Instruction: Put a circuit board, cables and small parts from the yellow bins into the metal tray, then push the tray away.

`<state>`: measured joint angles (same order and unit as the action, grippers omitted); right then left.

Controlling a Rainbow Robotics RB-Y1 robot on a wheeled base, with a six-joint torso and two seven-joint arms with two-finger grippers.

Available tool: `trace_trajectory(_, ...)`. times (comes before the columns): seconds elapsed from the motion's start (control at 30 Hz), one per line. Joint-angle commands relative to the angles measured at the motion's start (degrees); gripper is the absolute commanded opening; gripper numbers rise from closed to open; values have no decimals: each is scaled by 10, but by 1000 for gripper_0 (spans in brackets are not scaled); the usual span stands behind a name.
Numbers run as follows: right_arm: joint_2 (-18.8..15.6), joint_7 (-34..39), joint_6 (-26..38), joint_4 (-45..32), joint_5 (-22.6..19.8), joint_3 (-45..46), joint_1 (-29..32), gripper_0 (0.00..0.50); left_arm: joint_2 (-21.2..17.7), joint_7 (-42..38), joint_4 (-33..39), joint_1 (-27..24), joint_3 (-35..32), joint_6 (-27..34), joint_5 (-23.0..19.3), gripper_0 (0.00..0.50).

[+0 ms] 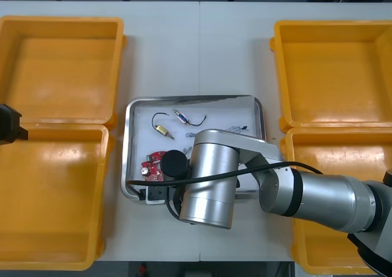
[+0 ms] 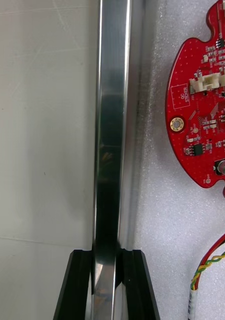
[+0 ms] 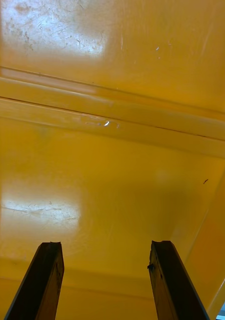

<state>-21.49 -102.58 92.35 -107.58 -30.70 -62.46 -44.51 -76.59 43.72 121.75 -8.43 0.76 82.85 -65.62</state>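
Note:
The metal tray (image 1: 131,114), white inside, lies between the bins. In it are a round red circuit board (image 1: 152,165), a small metal part (image 1: 161,129), another part with a thin wire (image 1: 182,116) and a red and yellow cable (image 2: 212,262). My right gripper (image 2: 107,256) is shut on the tray's near rim (image 2: 111,125), one finger outside and one inside, near the middle of that rim. In the front view that gripper (image 1: 153,194) sits under the right arm's wrist. My left gripper (image 3: 106,245) hangs open over the floor of a yellow bin (image 3: 112,190), holding nothing.
Two yellow bins stand on the left (image 1: 61,62) (image 1: 49,197) and two on the right (image 1: 334,75) (image 1: 343,157). My left arm (image 1: 9,125) is parked at the left edge. Bare table lies beyond the tray's far rim.

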Motion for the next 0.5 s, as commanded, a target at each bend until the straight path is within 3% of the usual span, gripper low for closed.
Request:
trace_trajectory(0.03, 14, 5, -3, -7, 14, -8, -15, 14, -25, 12, 11, 5, -12, 1, 0, 500)
trace_trajectory(0.2, 5, 5, -2, -11, 39, -7, -21, 11, -25, 12, 11, 5, -12, 1, 0, 500)
trace_trajectory(0.5, -20, 10, -3, -11, 40, -6, -66, 0, -25, 12, 11, 5, -12, 1, 0, 500)
